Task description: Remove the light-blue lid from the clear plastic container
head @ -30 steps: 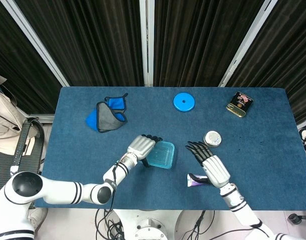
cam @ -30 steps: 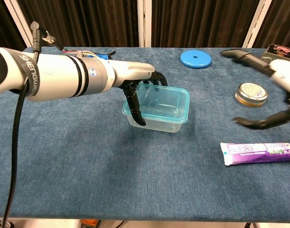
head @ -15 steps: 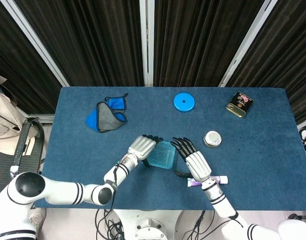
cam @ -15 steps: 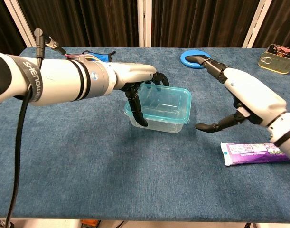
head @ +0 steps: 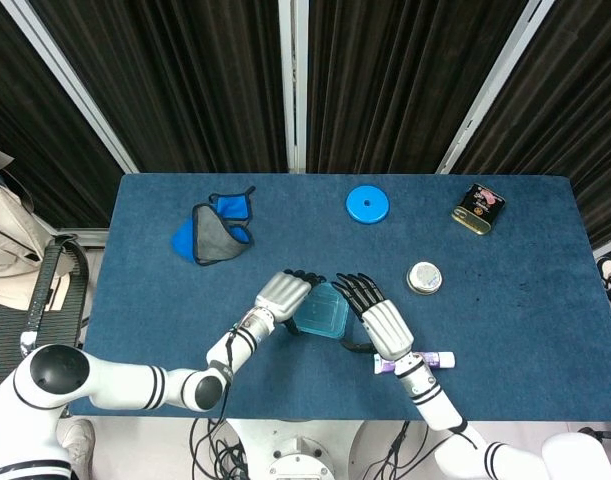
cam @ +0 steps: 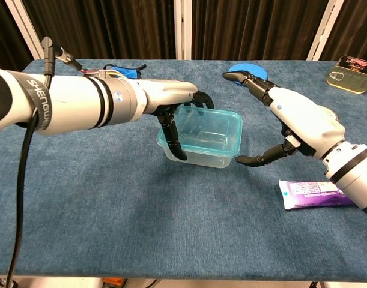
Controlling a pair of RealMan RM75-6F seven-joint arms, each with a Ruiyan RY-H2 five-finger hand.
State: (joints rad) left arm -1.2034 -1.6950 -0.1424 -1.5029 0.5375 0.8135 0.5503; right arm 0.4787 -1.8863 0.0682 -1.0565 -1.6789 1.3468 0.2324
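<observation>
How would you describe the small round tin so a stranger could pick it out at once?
Start at the blue table and look to its right half. The round tin sits beyond the right hand, nearer than the blue disc. Unlike the dark oblong can in the far corner, it is circular, silver-rimmed and pale on top.

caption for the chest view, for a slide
Left hand grips the lidded clear container while the open right hand reaches toward its light-blue lid.
</observation>
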